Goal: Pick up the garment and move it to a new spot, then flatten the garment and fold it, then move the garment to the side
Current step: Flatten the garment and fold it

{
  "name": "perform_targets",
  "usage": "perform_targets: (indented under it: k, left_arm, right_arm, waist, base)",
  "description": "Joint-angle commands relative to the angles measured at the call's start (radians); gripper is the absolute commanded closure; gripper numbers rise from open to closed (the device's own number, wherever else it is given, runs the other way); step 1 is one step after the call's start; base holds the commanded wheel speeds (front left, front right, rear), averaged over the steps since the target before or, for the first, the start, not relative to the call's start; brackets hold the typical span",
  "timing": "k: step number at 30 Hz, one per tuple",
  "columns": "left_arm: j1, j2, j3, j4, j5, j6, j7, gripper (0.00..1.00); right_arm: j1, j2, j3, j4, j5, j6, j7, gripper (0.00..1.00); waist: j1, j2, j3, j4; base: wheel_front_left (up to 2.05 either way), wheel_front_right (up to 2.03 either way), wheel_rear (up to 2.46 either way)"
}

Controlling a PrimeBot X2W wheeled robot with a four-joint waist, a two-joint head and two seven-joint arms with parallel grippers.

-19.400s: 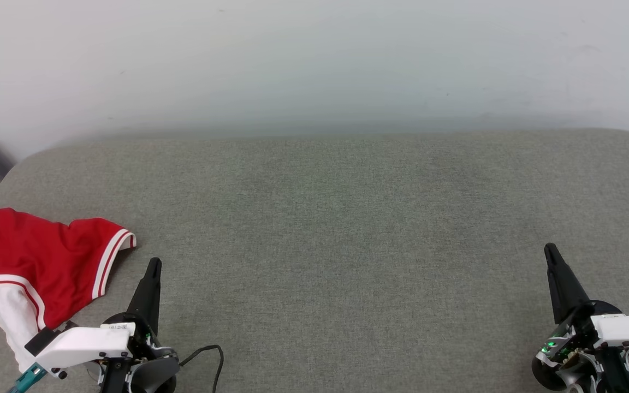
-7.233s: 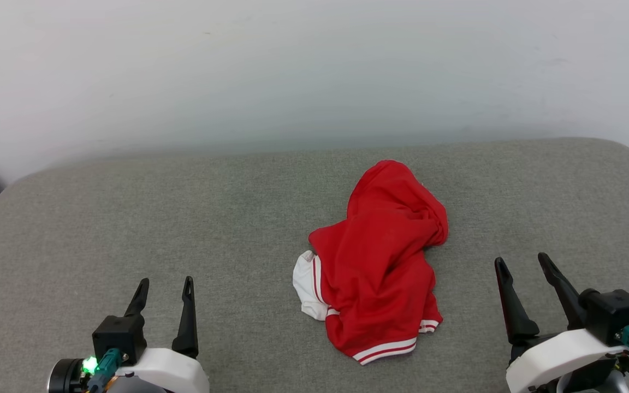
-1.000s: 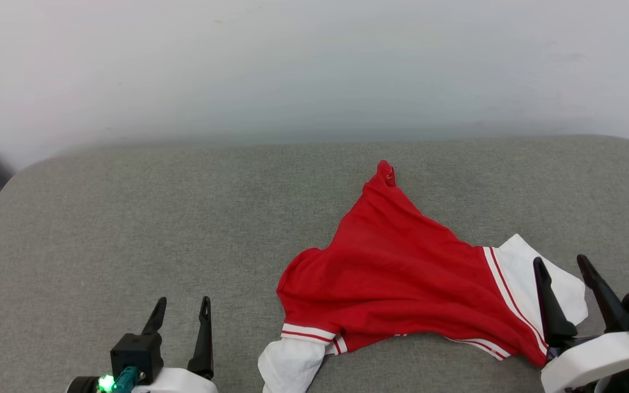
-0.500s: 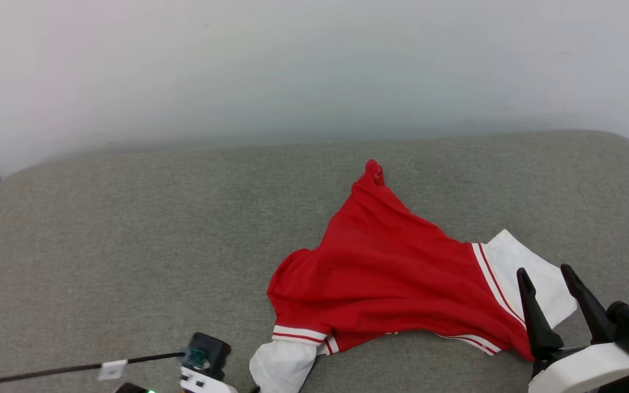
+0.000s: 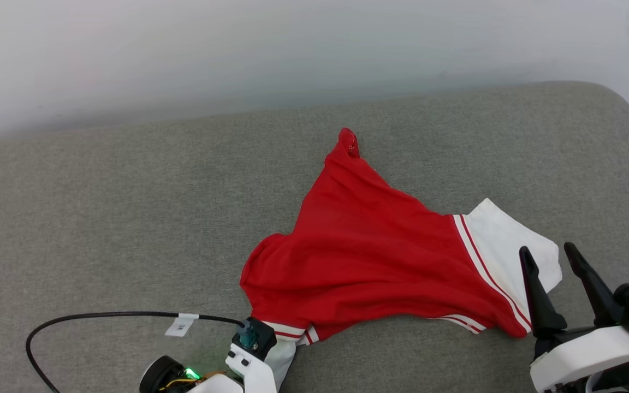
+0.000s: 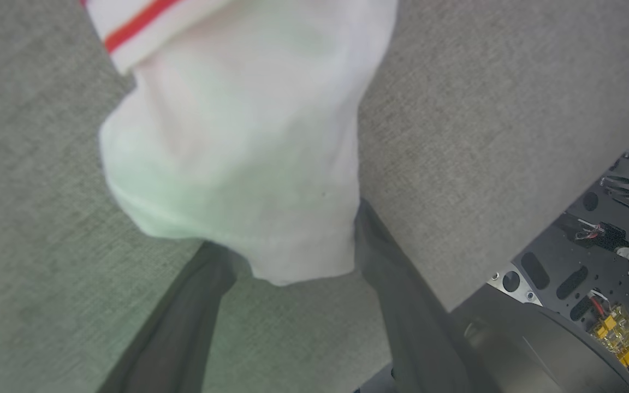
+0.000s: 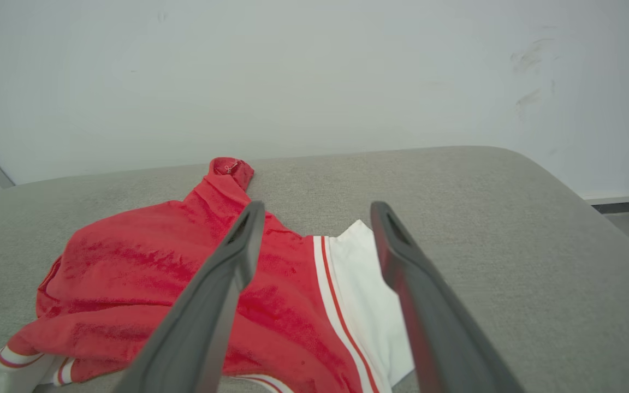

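A pale wall (image 5: 238,43) stands behind a broad grey fabric cushion (image 5: 101,218) with rounded corners. The garment (image 5: 369,256) lies on this cushion, right of its middle and reaching toward the front edge. It is a red shirt spread in a rough triangle with some creases. Its narrow red tip (image 5: 349,143) points at the back edge, and a tiny pale mark there is too small to make out. One white sleeve (image 5: 511,245), set off by red-and-white striped trim, lies toward the cushion's right edge. The other white sleeve (image 5: 282,355) lies at the front edge, below a striped band.

The right gripper (image 5: 545,249) stands near the front right corner with its two dark fingers well apart and nothing between them. In the head view its inner finger crosses the edge of the right-hand sleeve; whether it touches the cloth cannot be told. In the right wrist view the same open fingers (image 7: 221,295) frame the striped seam.

The left gripper (image 6: 290,240) is at the front edge, over the other sleeve. In its wrist view the fingers (image 6: 183,327) are spread wide, and the sleeve's rounded end (image 6: 238,136) lies between them and hides the left finger's tip. The jaws aren't pressed together on the cloth.

A black cable (image 5: 101,315) loops across the cushion's front left part to the left wrist. It carries a small white tag (image 5: 182,326) whose dark print is too small to read.
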Motion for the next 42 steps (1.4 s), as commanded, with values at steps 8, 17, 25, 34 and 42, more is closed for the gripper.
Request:
perform_targets:
  k: [8, 17, 25, 34, 42]
  left_arm:
    - [0.049, -0.025, -0.016, 0.068, -0.03, 0.004, -0.012, 1.0]
    - [0.024, 0.005, 0.074, -0.057, -0.016, 0.068, -0.131, 1.0]
    - [0.015, 0.035, 0.113, -0.226, 0.017, 0.117, -0.174, 1.0]
    - [-0.055, 0.038, 0.12, -0.357, 0.065, 0.129, -0.198, 1.0]
    - [-0.078, 0.031, 0.124, -0.371, 0.076, 0.136, -0.218, 1.0]
  right_arm:
    - [-0.017, -0.007, -0.045, 0.013, 0.011, -0.001, 0.008, 0.0]
    - [-0.041, -0.044, -0.182, 0.142, 0.11, -0.001, 0.195, 0.0]
    - [-0.166, -0.152, -0.286, 0.39, 0.224, -0.001, 0.502, 0.0]
    - [-0.359, -0.224, -0.262, 0.552, 0.259, -0.001, 0.668, 0.0]
    - [-0.39, -0.212, -0.19, 0.693, 0.271, -0.001, 0.735, 0.01]
  waist:
    - [0.0001, 0.0, 0.004, 0.005]
    - [0.0001, 0.0, -0.023, 0.044]
    - [0.0001, 0.0, 0.018, 0.087]
    - [0.0001, 0.0, 0.136, 0.139]
    - [0.0001, 0.0, 0.185, 0.166]
  base:
    - [0.0, 0.0, 0.0]
    - [0.0, 0.0, 0.0]
    - [0.0, 0.0, 0.0]
    - [0.0, 0.0, 0.0]
    - [0.0, 0.0, 0.0]
